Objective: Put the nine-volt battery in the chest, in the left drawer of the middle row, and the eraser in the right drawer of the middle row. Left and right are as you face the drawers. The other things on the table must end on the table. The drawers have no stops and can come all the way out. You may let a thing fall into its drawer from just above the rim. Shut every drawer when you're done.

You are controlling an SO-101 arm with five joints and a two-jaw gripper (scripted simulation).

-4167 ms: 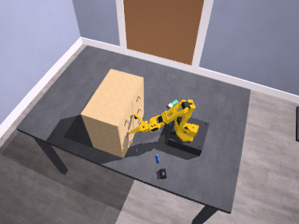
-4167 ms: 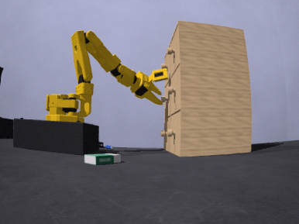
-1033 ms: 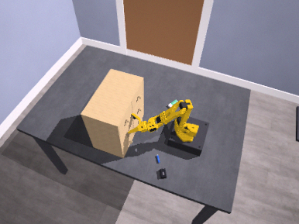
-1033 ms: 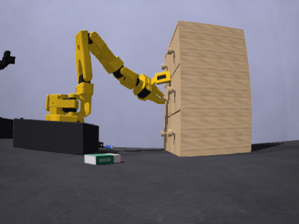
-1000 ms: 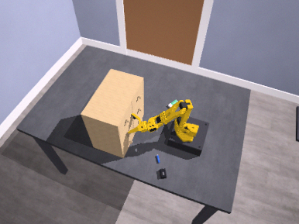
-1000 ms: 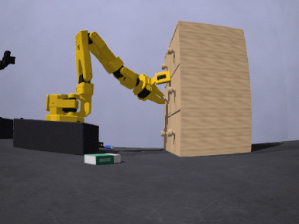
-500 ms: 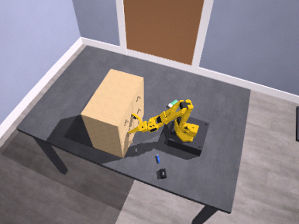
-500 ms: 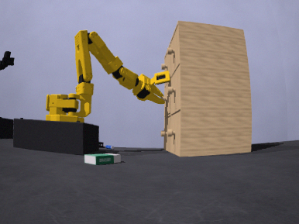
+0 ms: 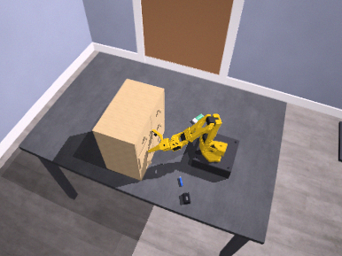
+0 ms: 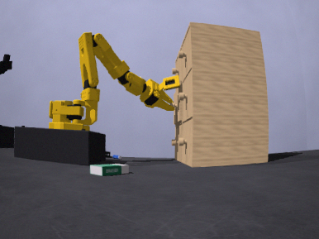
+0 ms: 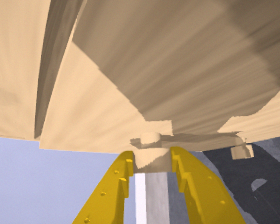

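From the top, your gripper (image 9: 150, 151) (image 10: 173, 107) (image 11: 152, 156) reaches from the black base (image 9: 234, 146) (image 10: 29, 145) to the left column of the chest (image 9: 128, 110) (image 10: 227, 98) (image 11: 165, 60), so a pull must run straight back toward that base; the likely nine-volt battery, a dark block (image 9: 186, 198), lies on the table beyond the blue thing (image 9: 181, 182) (image 10: 116, 156). From the exterior, you're level with the middle row, and the green-and-white eraser (image 9: 198, 119) (image 10: 109, 169) lies near the base. At the wrist, your fingers are clenched on the handle (image 11: 151, 159), one on each side; keep the pull square and short, since this drawer has no stop.
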